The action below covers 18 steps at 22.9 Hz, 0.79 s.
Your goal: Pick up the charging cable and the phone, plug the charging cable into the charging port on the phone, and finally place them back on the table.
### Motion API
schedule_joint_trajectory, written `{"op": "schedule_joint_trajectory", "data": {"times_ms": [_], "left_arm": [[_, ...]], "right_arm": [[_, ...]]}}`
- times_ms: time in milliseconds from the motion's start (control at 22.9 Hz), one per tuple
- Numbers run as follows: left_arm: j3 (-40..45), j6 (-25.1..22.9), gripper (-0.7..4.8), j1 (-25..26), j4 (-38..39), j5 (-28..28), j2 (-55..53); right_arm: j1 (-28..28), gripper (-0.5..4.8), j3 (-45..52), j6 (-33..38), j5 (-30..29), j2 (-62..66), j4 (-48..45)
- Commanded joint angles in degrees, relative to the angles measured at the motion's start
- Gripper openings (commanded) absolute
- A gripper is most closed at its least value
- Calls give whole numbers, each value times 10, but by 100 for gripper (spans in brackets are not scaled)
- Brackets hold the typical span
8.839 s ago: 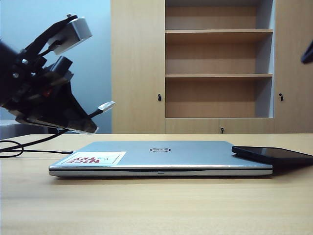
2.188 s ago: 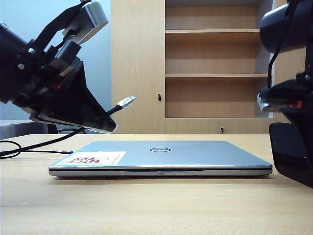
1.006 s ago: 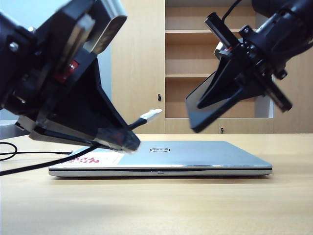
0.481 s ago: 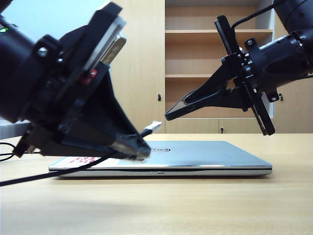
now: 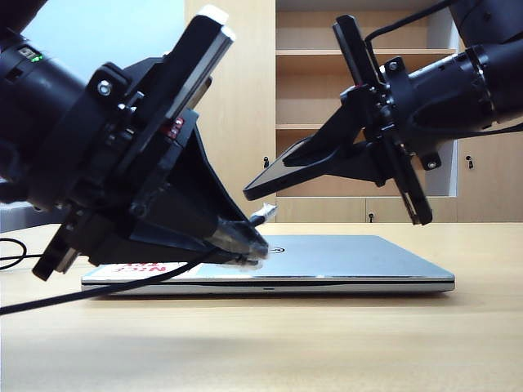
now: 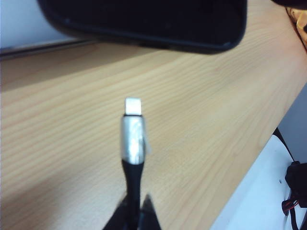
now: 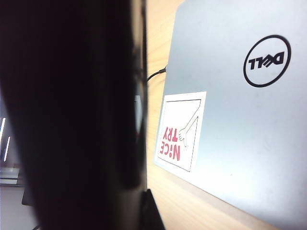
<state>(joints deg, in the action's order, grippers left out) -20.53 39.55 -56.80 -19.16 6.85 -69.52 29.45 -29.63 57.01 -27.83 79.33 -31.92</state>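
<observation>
1. Underneath everything, the table [image 5: 270, 343] carries a closed laptop [image 5: 343, 257] with a red-and-white sticker [image 7: 181, 132]; it only lies below the work and takes no part in the task.
2. On the left and nearer the camera, the left arm slopes down toward the middle, its left gripper [image 5: 237, 239] low over the laptop's left part with the jaws pressed together on the cable [image 6: 133, 184]. Holding the cord just behind the plug looks meant to leave the plug free and stiff enough to aim.
3. On the right and higher, the right arm reaches in toward the middle. The right gripper [image 5: 347, 159] is clamped on the phone [image 5: 286, 175], which is off the table and tilted, its low short edge pointing down and left. That tilt seems chosen to present the edge with the port to the plug.
4. From the left wrist view, the phone's dark short edge [image 6: 144, 24] fills the far side, and no port can be made out on it.
5. Smallest, the silver plug [image 6: 133, 132] sticks out past the left fingertips, angled up and right toward the phone's edge. The two are near but apart, the plug slightly below the edge, so insertion is judged not yet done; a fine line-up appears to be needed.
</observation>
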Motion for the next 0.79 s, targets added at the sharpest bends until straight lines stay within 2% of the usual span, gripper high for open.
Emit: {"op": "schedule_joint_trajectory", "data": {"times_ms": [44, 525, 788], "left_arm": [[-1, 6, -6, -2, -10, 0, 0], [-1, 3, -6, -1, -32, 0, -5], [-1, -6, -6, -1, -56, 0, -43]], "right_arm": [[7, -6, -3, -5, 11, 3, -26], [7, -6, -2, 5, 7, 21, -22], [7, -5, -2, 15, 7, 21, -26]]}}
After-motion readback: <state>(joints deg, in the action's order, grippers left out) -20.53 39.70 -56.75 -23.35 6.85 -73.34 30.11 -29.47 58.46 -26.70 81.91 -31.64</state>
